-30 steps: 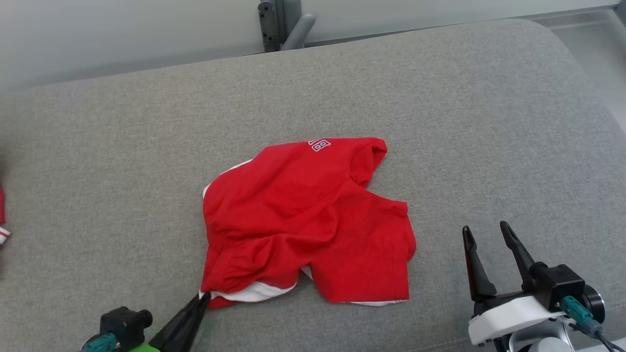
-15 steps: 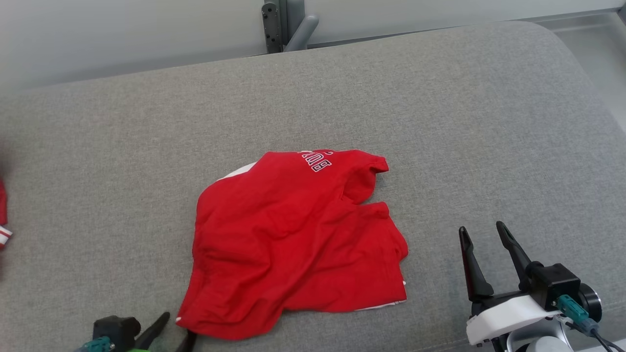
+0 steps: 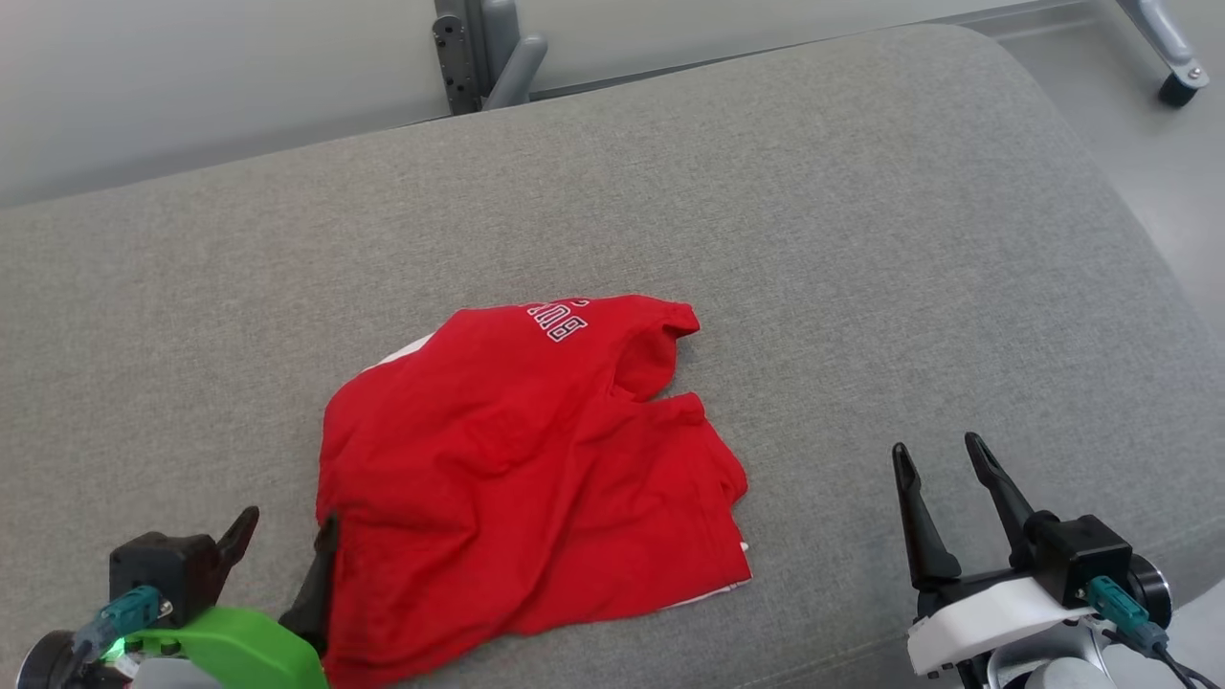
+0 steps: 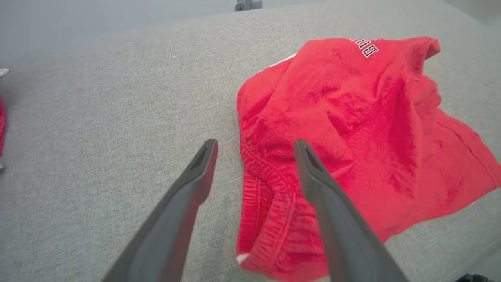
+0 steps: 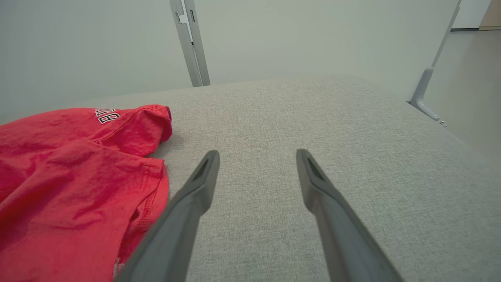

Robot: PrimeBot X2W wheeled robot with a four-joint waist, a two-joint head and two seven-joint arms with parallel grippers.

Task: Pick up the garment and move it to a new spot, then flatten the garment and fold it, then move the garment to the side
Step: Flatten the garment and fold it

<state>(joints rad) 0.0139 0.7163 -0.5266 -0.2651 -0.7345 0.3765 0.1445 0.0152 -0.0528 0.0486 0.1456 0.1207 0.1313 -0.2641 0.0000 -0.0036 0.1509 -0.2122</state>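
Observation:
The garment (image 3: 517, 469) is a red shirt with white lettering near its far edge, lying crumpled on the grey cushion (image 3: 861, 239). My left gripper (image 3: 284, 536) stands open at the garment's near left corner, one finger beside the cloth and the other at its edge. In the left wrist view the left gripper (image 4: 255, 147) straddles the ribbed hem of the garment (image 4: 352, 117), with nothing pinched. My right gripper (image 3: 938, 452) is open over bare cushion to the garment's right. The right wrist view shows the right gripper (image 5: 257, 154) empty, with the garment (image 5: 70, 176) at its left.
A grey metal post (image 3: 478, 57) rises behind the cushion's far edge. A wheeled leg (image 3: 1163, 57) stands on the floor at the far right, where the cushion rounds off. Another red cloth (image 4: 1, 129) lies at the far left.
My left gripper has opened and let go of the garment's corner, and the shirt has settled into a heap nearer me. The head camera has shifted. The right gripper has stayed open and still.

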